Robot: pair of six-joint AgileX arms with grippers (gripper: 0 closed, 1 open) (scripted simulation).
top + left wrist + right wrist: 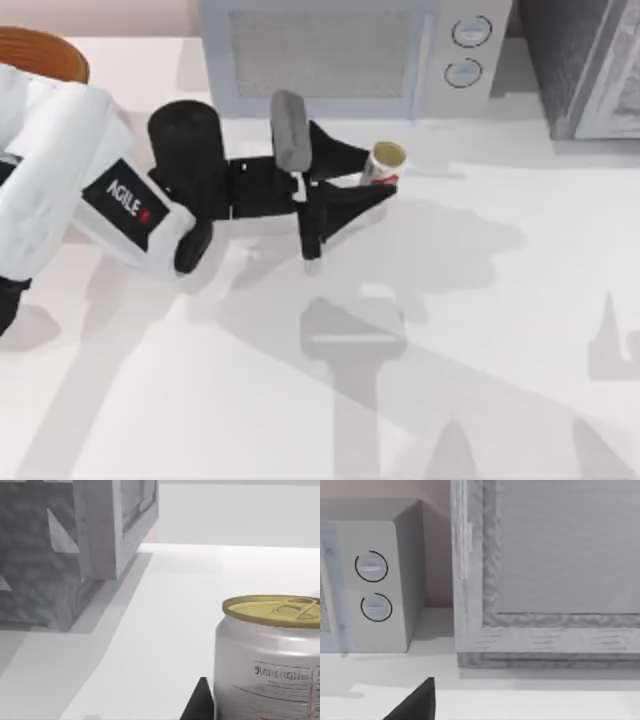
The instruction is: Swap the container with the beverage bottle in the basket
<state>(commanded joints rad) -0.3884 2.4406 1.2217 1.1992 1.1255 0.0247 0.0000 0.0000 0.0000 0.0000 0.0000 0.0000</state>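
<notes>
My left gripper (385, 182) reaches rightward across the far half of the table, its two black fingers (345, 155) spread to either side of the beverage bottle (383, 163). They are already pressing its sides. The left wrist view shows the can (270, 655) close up, held upright above the table (480, 330), gold lid with pull tab uppermost, one dark fingertip (199, 702) just beside its wall.

The can is held just in front of the microwave (350, 50), near its two dials, with a grey wooden cabinet (590, 60) further right. The basket's (40, 50) orange-brown rim peeks out at the far left corner, behind my left arm.

I judge this the carrying step with the can. Next comes a level move toward the front, away from the basket, before setting it down on the table.
</notes>
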